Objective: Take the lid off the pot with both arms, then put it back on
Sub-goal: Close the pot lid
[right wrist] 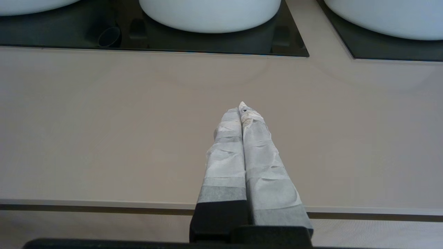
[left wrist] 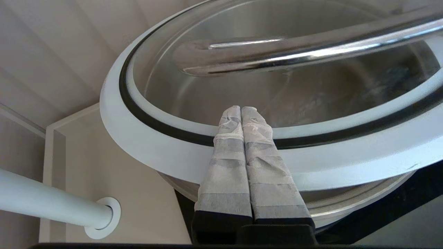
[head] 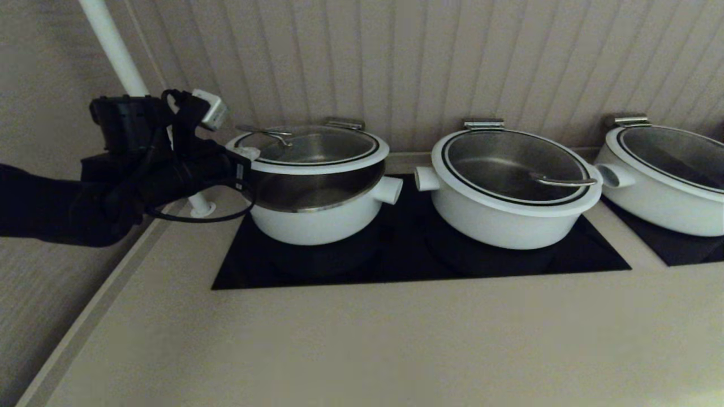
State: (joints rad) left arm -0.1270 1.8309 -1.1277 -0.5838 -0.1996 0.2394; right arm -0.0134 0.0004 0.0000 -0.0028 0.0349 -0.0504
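Three white pots stand along the beige counter (head: pixel 362 339), the leftmost pot (head: pixel 317 223) being the landmark, its stub handle pointing right. Its glass lid (head: pixel 317 150) is raised above it, tilted up at the front, with the steel inner wall showing in the gap. The left gripper (left wrist: pixel 241 110), at the pot's left, has its taped fingers (left wrist: pixel 225 173) pressed together with nothing between them, lying across the lid's white rim below the steel loop handle (left wrist: pixel 304 48). The right gripper (right wrist: pixel 242 107), fingers likewise closed and empty, hovers over bare counter in front of the pots, unseen from the head camera. To the landmark's right, a second pot (head: pixel 509 192) sits on the same black cooktop (head: pixel 396 265); the third (head: pixel 667 181) is cut off by the frame edge.
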